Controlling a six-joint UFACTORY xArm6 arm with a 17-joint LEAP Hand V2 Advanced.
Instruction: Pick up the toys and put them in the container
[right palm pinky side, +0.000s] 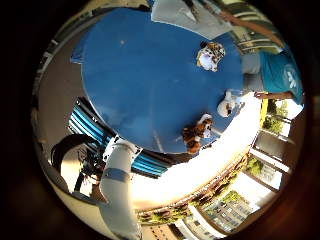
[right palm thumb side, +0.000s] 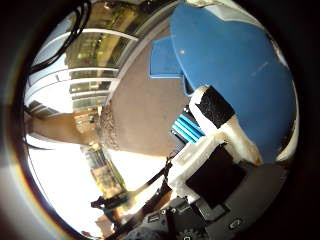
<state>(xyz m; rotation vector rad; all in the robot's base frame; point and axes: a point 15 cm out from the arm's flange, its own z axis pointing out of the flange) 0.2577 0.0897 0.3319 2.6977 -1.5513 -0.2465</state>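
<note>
In the little finger side view I look down from well above a round blue table. Three small plush toys lie near its edge: a white and brown one, a white one and a brown and white one. A person in a teal shirt stands just off the table beside the toys. My hand is high above, away from all of them. One white finger reaches straight into that view, and white and black fingers show in the thumb side view with nothing held between them.
A blue and white striped seat stands at the table's edge, on the side away from the toys. The thumb side view shows the table, a blue square seat beside it, brown ground and buildings beyond.
</note>
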